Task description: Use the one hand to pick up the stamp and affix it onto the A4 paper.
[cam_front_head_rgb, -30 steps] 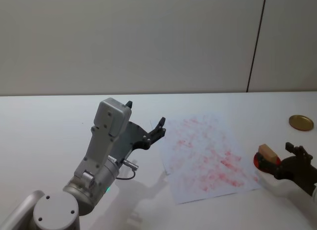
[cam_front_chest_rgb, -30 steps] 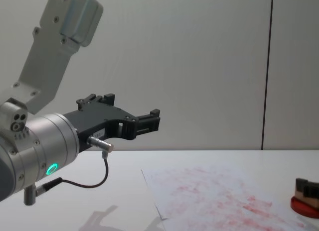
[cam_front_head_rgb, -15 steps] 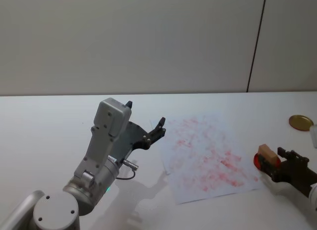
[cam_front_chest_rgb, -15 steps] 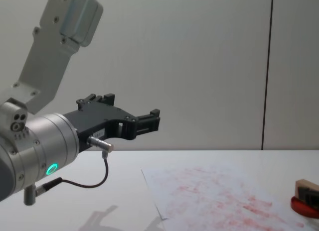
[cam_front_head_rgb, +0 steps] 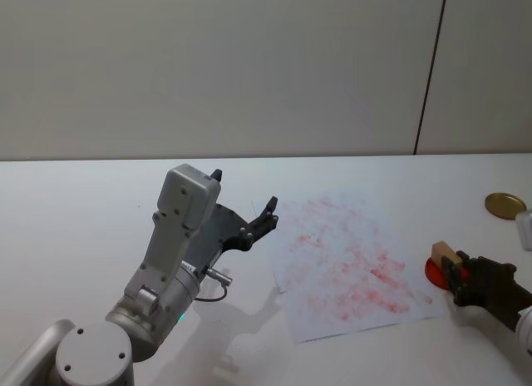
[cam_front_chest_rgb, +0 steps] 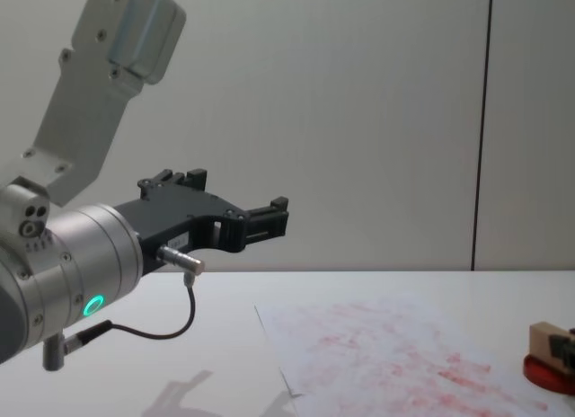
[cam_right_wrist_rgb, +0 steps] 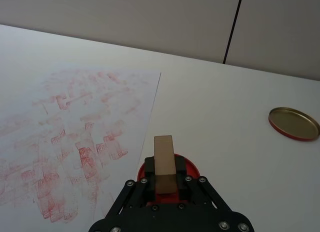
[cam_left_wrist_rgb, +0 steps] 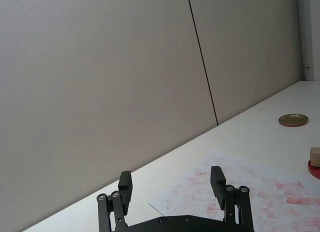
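- Right gripper [cam_front_head_rgb: 455, 268] came in low from the 4 o'clock corner of the head view, forearm almost level with the table [cam_front_head_rgb: 83, 203], fingers pointing toward 10 o'clock.
- Its jaws were clamped on the near end of the stamp [cam_right_wrist_rgb: 163, 153], one black finger [cam_right_wrist_rgb: 148, 184] flush on each long side.
- The stamp stood on the red ink pad [cam_right_wrist_rgb: 191, 168], just off the 3 o'clock edge of the A4 paper [cam_front_head_rgb: 349, 265] and clear of the sheet.
- In the chest view the stamp [cam_front_chest_rgb: 544, 337] showed tan above the ink pad [cam_front_chest_rgb: 537, 374] at the 4 o'clock edge.
- Gold lid [cam_front_head_rgb: 505, 205] lay at 1 o'clock from the stamp, well apart.
- Left gripper [cam_front_head_rgb: 243, 190] was parked in the air at 9 o'clock of the paper, wrist bent, jaws wide apart with nothing between them; the left wrist view had the same gap [cam_left_wrist_rgb: 171, 178].
- Hidden or cut off:
  - The right arm ran out of the head view past the wrist.
  - The chest view clipped the right gripper at its 3 o'clock edge, so the grip could not be read there.
  - The stamp's inked face was down on the pad, unseen.
  - The stamp's gripped end was clear only in the right wrist view.
  - A pale object [cam_front_head_rgb: 525, 229] at the head view's 3 o'clock edge was cropped, unidentifiable.
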### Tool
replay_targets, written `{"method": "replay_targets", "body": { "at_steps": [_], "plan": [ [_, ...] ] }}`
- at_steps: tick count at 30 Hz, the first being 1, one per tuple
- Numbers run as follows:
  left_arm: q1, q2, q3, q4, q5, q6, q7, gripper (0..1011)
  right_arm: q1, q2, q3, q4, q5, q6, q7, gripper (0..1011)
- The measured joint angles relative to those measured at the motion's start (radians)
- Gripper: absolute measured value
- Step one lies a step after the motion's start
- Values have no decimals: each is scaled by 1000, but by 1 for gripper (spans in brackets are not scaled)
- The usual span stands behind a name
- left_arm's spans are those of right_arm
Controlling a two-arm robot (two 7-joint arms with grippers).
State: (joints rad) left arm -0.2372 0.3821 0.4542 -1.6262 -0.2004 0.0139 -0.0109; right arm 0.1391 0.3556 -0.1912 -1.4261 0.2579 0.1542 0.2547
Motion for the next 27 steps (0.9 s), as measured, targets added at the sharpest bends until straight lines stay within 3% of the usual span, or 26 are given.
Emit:
{"method": "replay_targets", "body": {
  "at_steps": [14,27],
  "plan": [
    [0,0,0,0,0,0,0,993,-2,-5,-14,-43,-45,-65,27,216],
    [0,0,0,0,0,0,0,993,-11,-23,-40,-97,-26,-19,69,216]
  ]
}}
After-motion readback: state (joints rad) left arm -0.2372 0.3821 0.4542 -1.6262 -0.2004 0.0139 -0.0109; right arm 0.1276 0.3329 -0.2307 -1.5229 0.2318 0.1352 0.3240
